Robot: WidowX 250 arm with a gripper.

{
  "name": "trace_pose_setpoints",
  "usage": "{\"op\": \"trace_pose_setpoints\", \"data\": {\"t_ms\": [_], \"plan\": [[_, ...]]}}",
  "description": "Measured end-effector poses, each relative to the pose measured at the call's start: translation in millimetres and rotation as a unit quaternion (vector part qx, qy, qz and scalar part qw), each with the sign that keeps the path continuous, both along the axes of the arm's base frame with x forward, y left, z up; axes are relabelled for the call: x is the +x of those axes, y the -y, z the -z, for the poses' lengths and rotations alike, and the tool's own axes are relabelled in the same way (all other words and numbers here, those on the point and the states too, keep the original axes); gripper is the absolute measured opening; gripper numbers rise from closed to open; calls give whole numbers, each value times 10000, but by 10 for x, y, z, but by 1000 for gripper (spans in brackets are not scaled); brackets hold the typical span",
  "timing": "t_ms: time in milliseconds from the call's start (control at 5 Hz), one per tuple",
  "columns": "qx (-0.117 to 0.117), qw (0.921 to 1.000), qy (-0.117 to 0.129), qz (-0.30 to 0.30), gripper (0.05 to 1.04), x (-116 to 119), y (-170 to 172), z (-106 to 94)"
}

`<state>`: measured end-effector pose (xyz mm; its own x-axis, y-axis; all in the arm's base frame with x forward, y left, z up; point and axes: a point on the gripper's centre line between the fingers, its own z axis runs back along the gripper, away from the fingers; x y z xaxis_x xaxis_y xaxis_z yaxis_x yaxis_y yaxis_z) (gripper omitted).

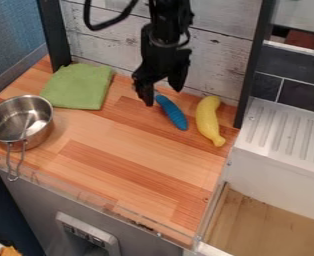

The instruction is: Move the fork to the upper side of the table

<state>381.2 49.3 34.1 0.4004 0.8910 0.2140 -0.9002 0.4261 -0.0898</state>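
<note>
Camera view: the black gripper is seen pointing down in front of the white plank wall, over the far part of the wooden counter. Its fingers are parted and nothing is gripped. The fork, if the blue utensil may be so read, is laid on the far part of the counter, slanted, with its upper end just by the fingertips; no tines can be made out. Just beside it, on the right, a yellow banana is set. A folded green cloth is placed near the wall, farther left. By the counter's left edge a metal saucepan is stood upright, its handle pointed toward the near edge.
</note>
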Motion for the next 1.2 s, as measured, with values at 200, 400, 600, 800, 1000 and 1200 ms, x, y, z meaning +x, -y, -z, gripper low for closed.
{"op": "trace_pose_setpoints", "data": {"t_ms": [200,400,600,800,1000,1200], "plan": [[72,9999,82,-36,1001,-29,-21,-179],[74,9999,105,-30,1001,-27,-15,-202],[74,9999,82,-31,1001,-32,-15,-190],[68,9999,106,-34,1001,-28,-13,-202],[74,9999,105,-30,1001,-27,-15,-202],[74,9999,105,-30,1001,-27,-15,-202]]}}
